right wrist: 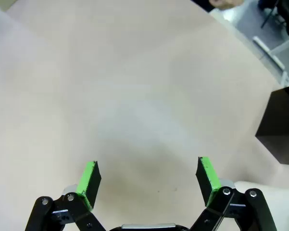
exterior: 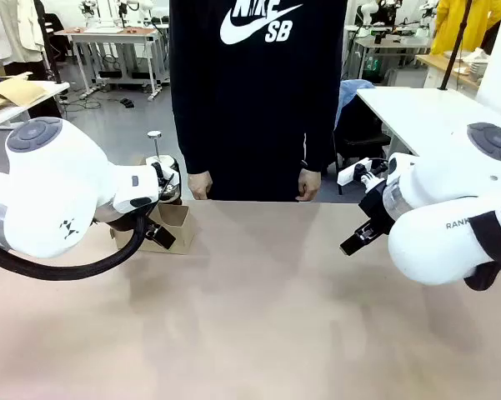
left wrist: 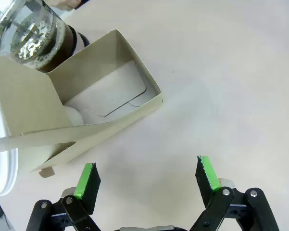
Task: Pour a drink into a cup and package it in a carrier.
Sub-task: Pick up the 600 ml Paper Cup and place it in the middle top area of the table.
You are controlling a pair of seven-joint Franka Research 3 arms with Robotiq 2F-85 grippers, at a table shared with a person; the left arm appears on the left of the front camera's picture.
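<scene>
The table point(exterior: 258, 317) is covered with a plain, pale beige surface, smooth and matt, with soft shadows under the arms; the carrier point(left wrist: 110, 86) stands on it at the far left side, a low brown cardboard box with one open compartment turned to the left wrist camera; just behind it stands a glass press jug point(left wrist: 36, 38), dark in its lower part, but whether this is the drink I cannot tell. The left gripper point(left wrist: 146, 175) hangs just beside the carrier with its green pads spread wide and nothing between them; the right gripper point(right wrist: 149, 178) is over bare table at the right side, also wide apart and holding nothing. A person point(exterior: 258, 83) in a black sweatshirt stands at the far edge, both hands low and close to the table edge. Behind is a workshop room with a grey floor point(exterior: 125, 125), other work tables point(exterior: 108, 35), and a white table point(exterior: 417, 108) at the right.
</scene>
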